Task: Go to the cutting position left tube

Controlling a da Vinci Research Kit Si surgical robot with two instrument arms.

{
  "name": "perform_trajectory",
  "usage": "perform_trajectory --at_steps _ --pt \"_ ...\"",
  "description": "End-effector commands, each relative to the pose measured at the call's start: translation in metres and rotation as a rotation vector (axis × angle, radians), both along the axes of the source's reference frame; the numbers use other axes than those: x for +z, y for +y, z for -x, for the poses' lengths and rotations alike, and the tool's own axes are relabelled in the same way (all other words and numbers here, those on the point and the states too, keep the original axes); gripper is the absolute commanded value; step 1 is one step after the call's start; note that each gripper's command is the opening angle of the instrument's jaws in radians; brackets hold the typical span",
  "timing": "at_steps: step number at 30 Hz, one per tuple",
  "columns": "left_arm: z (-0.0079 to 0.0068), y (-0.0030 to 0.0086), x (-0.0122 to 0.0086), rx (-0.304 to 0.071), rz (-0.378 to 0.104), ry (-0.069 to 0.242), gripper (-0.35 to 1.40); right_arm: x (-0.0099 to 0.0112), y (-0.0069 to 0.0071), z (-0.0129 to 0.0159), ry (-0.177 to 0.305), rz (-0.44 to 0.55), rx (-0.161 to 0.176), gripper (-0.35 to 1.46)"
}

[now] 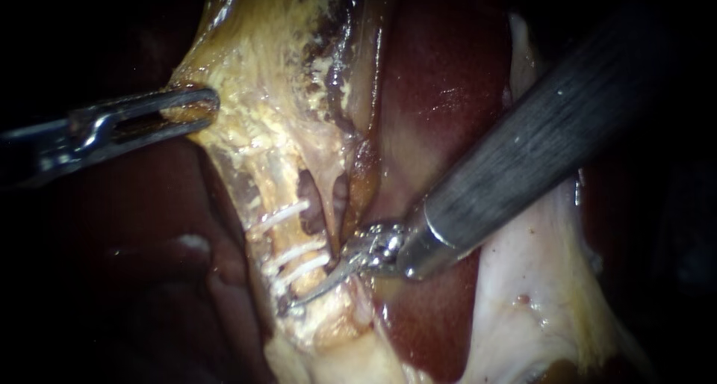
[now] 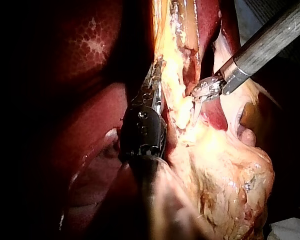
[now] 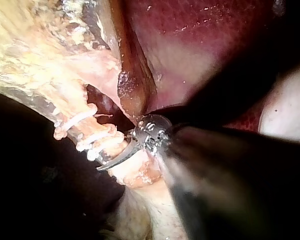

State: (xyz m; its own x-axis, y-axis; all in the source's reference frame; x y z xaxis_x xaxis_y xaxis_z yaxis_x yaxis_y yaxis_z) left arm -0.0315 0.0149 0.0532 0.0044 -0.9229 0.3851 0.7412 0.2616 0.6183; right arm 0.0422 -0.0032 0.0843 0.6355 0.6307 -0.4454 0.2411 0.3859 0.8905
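The left tube point(image 1: 278, 236) runs down the yellow tissue and carries three white clips point(image 1: 282, 215); the clips point(image 3: 72, 122) also show in the right wrist view. My right instrument point(image 1: 299, 300) comes in from the upper right. Its thin curved blades lie open around the tube just below the lowest clip, and its tip point(image 3: 110, 161) reaches the tube's far edge. My left instrument point(image 1: 196, 104) is up at the left, its jaws shut on the gallbladder's yellowish edge point(image 1: 224, 93) and holding it taut. In the left wrist view these jaws point(image 2: 156, 82) lie along the tissue.
A second pinkish tube point(image 1: 337, 196) runs just right of the clipped one, with a dark window between them. Dark red liver point(image 1: 441, 78) lies behind the right shaft, and pale tissue point(image 1: 538, 279) spreads below it. More liver point(image 2: 90, 45) lies beside the left instrument.
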Motion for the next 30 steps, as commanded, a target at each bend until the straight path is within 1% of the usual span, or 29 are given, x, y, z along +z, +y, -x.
perform_trajectory --at_steps 1,16,17,20,28,30 --pt "0.0 0.0 0.0 0.0 0.0 0.0 -0.35 0.0 0.0 0.0 0.0 0.0 0.0 1.4" --pt "-0.0001 0.0 -0.0001 0.0 0.0 0.0 -0.35 -0.0002 0.0 0.0005 0.004 -0.002 -0.001 1.4" --pt "-0.0001 0.0 -0.0001 0.0 0.0 0.0 -0.35 -0.0003 0.0001 0.0007 0.003 -0.003 -0.006 1.4" --pt "-0.0001 0.0 -0.0001 0.0 0.0 0.0 -0.35 -0.0007 0.0005 0.0014 -0.001 -0.001 -0.005 1.4" --pt "-0.0001 0.0 -0.0002 0.0 0.0 0.0 -0.35 -0.0024 0.0022 0.0041 -0.018 0.001 0.022 1.4" --pt "-0.0001 0.0 -0.0002 0.0 0.0 0.0 -0.35 -0.0028 0.0025 0.0048 -0.021 0.009 0.021 1.4"
